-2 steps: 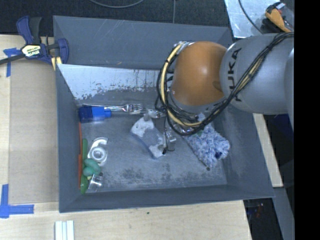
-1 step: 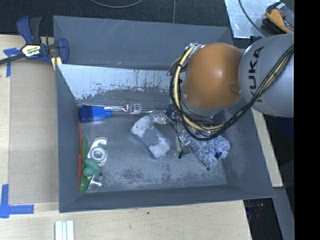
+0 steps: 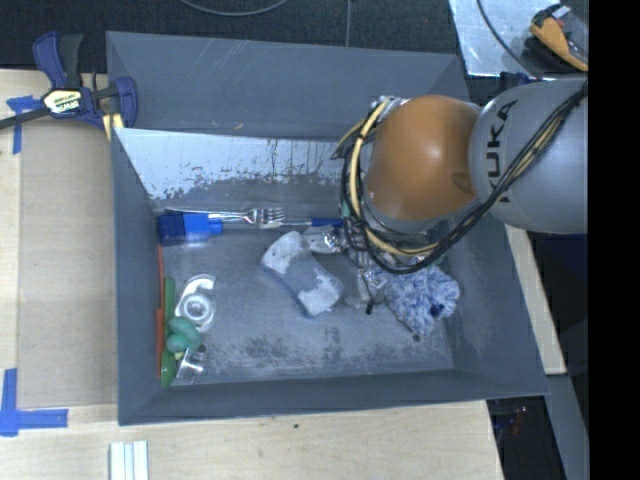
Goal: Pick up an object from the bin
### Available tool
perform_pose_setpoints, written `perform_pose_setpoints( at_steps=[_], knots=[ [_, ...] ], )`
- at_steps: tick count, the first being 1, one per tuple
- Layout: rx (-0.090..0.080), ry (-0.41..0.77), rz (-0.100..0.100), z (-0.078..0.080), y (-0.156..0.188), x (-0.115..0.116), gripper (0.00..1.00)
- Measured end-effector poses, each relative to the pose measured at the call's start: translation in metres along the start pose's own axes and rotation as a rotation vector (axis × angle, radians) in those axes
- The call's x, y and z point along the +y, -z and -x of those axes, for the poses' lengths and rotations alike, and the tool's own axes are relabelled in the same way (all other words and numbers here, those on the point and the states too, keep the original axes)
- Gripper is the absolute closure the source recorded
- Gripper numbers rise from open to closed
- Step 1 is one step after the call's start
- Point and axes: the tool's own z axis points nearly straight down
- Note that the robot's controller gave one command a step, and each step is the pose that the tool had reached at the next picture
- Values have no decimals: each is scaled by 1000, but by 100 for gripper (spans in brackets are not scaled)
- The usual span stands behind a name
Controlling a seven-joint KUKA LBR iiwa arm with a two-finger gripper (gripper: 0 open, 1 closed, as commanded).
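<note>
The grey bin [image 3: 480,298] has a few small things in it. The big arm [image 3: 530,158] comes in from the right. It has a round orange cover [image 3: 420,158] near its end, with black and yellow wires looped round it. Under the cover, the pincer [image 3: 370,296] hangs low in the right half of the bin, close to the floor. I cannot tell if the pincer is spread or pressed together, because it looks thin and dark and the cover hides much of it. I cannot see a thing pinched in it. Two things lie right next to it. On its left is a white lump [image 3: 303,273], crumpled like a rag or paper, in the middle of the bin. On its right is a fluffy thing [image 3: 425,298], blue and white, just beside the pincer and partly under the arm. The pincer is between these two. I cannot tell if it touches them. Near the back wall lies a silver fork [image 3: 255,216], and at the left end of it is a blue block [image 3: 190,229]. Well apart, in the left front corner, there is a small heap: a clear ring [image 3: 196,303], a green thing [image 3: 176,343] and a long red stick [image 3: 159,298] along the left wall.
</note>
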Motion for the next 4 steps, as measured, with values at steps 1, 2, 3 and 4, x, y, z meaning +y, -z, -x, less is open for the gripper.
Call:
perform_pose_setpoints(
  at_steps=[1,2,3,4],
  knots=[
    [-19,415,-14,7,-35,-2,0],
    [-21,294,-13,13,-30,6,100],
    [-19,276,-13,14,-30,7,100],
    [-23,276,-14,14,-20,7,100]
  ],
)
